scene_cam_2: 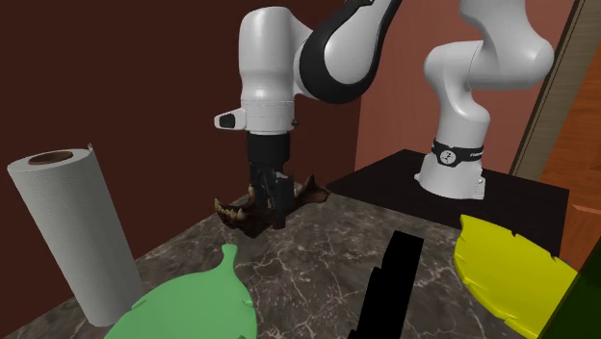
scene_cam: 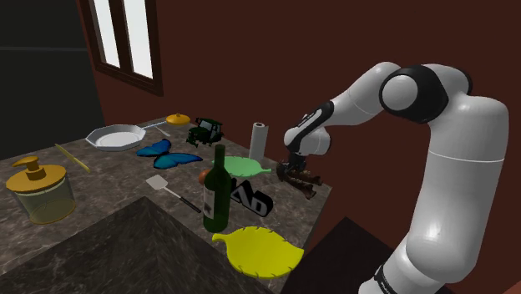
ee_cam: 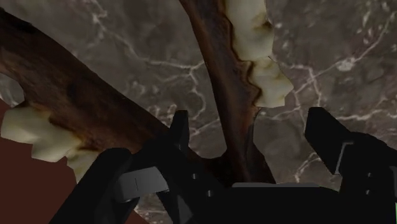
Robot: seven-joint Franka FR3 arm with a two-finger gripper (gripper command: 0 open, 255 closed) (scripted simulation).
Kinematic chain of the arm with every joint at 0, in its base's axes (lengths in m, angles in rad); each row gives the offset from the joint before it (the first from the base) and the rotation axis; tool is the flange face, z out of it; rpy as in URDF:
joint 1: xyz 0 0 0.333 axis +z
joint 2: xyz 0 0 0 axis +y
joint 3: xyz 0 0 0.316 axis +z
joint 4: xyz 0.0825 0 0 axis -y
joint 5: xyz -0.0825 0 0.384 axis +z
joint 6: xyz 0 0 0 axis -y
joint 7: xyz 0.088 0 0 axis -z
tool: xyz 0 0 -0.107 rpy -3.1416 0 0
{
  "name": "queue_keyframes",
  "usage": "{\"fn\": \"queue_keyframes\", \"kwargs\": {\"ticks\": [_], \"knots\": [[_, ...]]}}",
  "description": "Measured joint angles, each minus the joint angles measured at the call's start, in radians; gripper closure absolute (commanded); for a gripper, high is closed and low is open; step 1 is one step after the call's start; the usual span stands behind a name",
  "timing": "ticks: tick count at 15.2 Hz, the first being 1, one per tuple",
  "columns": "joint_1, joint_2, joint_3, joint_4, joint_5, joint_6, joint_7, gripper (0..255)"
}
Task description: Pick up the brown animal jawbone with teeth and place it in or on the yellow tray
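Observation:
The brown jawbone (scene_cam: 306, 179) (scene_cam_2: 234, 213) with pale teeth lies on the marble counter (scene_cam: 108, 179) near its corner by the arm. My gripper (scene_cam: 292, 167) (scene_cam_2: 270, 212) is down on it, pointing straight at the counter. In the wrist view the gripper (ee_cam: 249, 124) is open, and one toothed branch of the jawbone (ee_cam: 238, 95) runs between the fingers (ee_cam: 181, 137) without visibly touching either. The other branch passes outside one finger. The yellow leaf-shaped tray (scene_cam: 259, 249) (scene_cam_2: 506, 270) rests at the counter's near edge, apart from the gripper.
A green leaf tray (scene_cam: 246, 166) (scene_cam_2: 188, 303) and a paper towel roll (scene_cam: 258, 140) (scene_cam_2: 77, 231) stand close to the jawbone. A green wine bottle (scene_cam: 217, 192) and a black letter block (scene_cam: 250, 200) sit between jawbone and yellow tray. The counter edge is just beyond the jawbone.

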Motion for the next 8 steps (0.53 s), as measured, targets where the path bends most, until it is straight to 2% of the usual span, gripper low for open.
{"fn": "queue_keyframes", "kwargs": {"ticks": [8], "knots": [[-0.003, 0.016, 0.0, 0.004, 0.003, 0.006, -0.002, 255]]}}
